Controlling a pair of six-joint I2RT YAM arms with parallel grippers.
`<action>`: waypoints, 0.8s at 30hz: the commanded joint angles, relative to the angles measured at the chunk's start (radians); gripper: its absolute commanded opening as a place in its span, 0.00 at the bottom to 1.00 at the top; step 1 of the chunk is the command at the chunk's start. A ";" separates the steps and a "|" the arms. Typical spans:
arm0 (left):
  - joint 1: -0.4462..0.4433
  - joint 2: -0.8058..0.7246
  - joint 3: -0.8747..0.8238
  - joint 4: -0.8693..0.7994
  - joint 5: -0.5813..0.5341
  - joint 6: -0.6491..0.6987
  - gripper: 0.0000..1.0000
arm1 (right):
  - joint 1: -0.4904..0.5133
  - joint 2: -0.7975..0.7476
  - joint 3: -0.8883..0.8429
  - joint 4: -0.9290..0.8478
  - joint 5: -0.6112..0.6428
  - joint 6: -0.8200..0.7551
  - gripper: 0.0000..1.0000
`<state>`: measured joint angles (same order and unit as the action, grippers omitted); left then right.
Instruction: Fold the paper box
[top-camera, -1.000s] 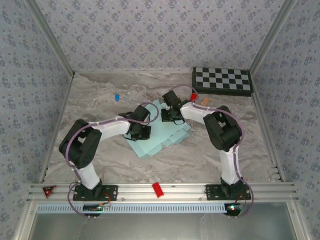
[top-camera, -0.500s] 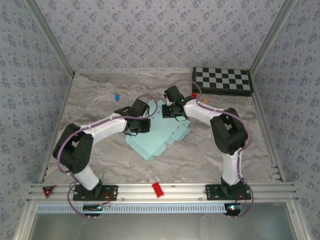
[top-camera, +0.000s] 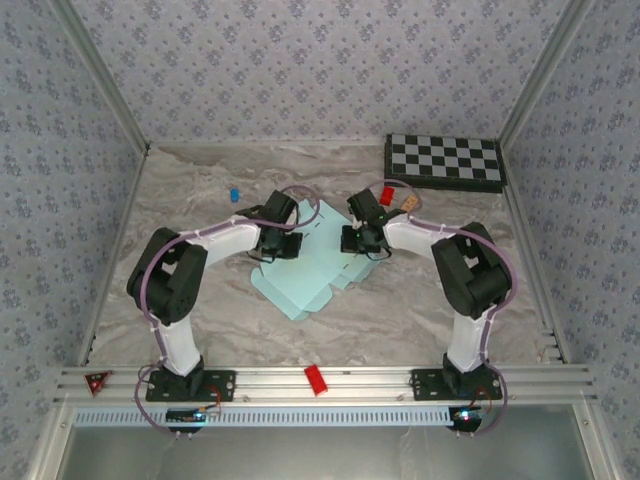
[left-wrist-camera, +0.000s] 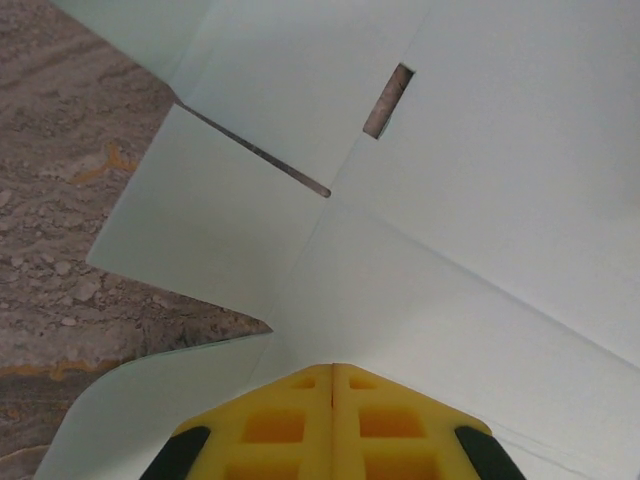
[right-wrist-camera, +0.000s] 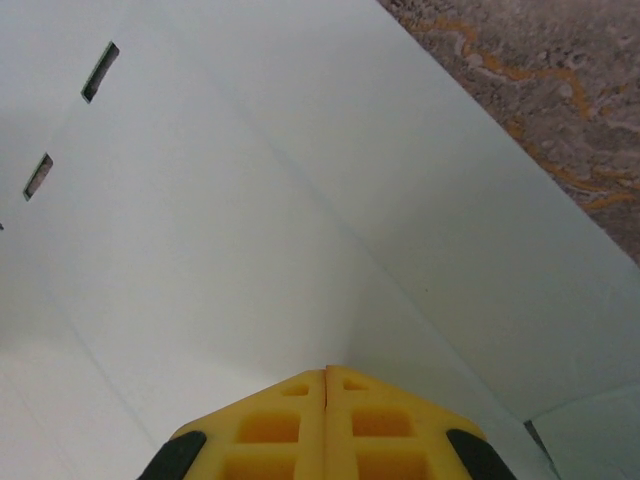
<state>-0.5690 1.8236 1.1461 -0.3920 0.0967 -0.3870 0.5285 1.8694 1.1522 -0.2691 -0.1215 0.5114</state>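
The paper box (top-camera: 312, 275) is a flat, pale light-blue die-cut sheet lying on the marble table between the two arms. My left gripper (top-camera: 274, 246) is over the sheet's left part. Its yellow fingers (left-wrist-camera: 300, 420) are shut together with nothing between them, tips just above the card beside a cut slot (left-wrist-camera: 388, 100) and a flap edge. My right gripper (top-camera: 358, 241) is over the sheet's right part. It is shut too, and its tips (right-wrist-camera: 326, 372) move just above a plain panel near a crease. Two small slots (right-wrist-camera: 98, 72) show at the upper left of the right wrist view.
A black-and-white checkerboard (top-camera: 445, 162) lies at the back right. Behind the sheet are a small blue piece (top-camera: 233, 192), a red piece (top-camera: 386, 194) and a tan block (top-camera: 409, 201). A red block (top-camera: 316, 379) sits on the front rail. Patterned walls enclose the table.
The right gripper has come nearer and to the right, over the sheet's right part. The left gripper has shifted slightly farther back on the left part. Both are now shut.
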 joint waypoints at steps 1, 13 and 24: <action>-0.008 -0.023 -0.057 0.001 0.010 -0.030 0.00 | 0.001 0.036 0.021 0.012 -0.007 0.026 0.00; -0.117 -0.101 -0.212 0.044 -0.008 -0.199 0.00 | 0.019 0.187 0.191 -0.062 -0.011 -0.038 0.00; -0.148 -0.114 -0.134 0.030 -0.021 -0.253 0.07 | 0.030 0.240 0.270 -0.110 -0.002 -0.090 0.00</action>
<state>-0.7147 1.7191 0.9619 -0.3210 0.0814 -0.6228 0.5457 2.0705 1.4044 -0.3042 -0.1272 0.4500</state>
